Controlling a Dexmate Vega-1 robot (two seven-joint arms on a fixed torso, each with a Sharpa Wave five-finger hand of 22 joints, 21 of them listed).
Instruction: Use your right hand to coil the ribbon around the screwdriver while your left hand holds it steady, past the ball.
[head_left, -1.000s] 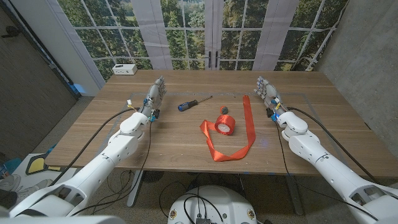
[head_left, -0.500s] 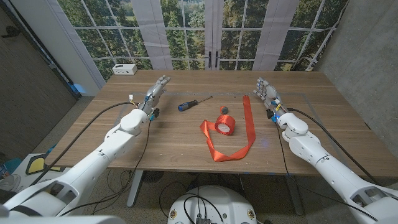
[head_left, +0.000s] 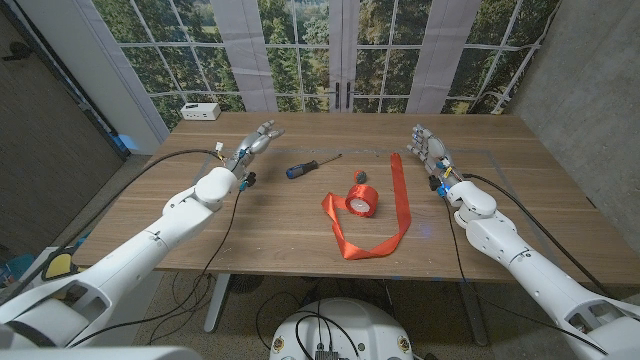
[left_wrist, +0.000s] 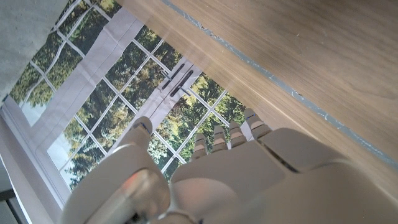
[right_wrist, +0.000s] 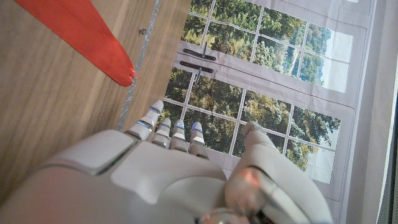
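My left robot hand (head_left: 257, 141) hovers empty, fingers apart, near the blue-handled screwdriver (head_left: 311, 165) lying on the wooden counter (head_left: 250, 225). My right robot hand (head_left: 428, 148) stands with fingers spread, holding nothing, beside the glossy red ribbon (head_left: 377, 212), which loops from its spool (head_left: 360, 199). The small ball-like thing (head_left: 362, 177) behind the spool is hard to make out.

On the wooden table (head_left: 270, 225) we see a screwdriver (head_left: 311, 166), a red ribbon (head_left: 398, 205) with its spool (head_left: 361, 199), and 1 white box (head_left: 200, 111).
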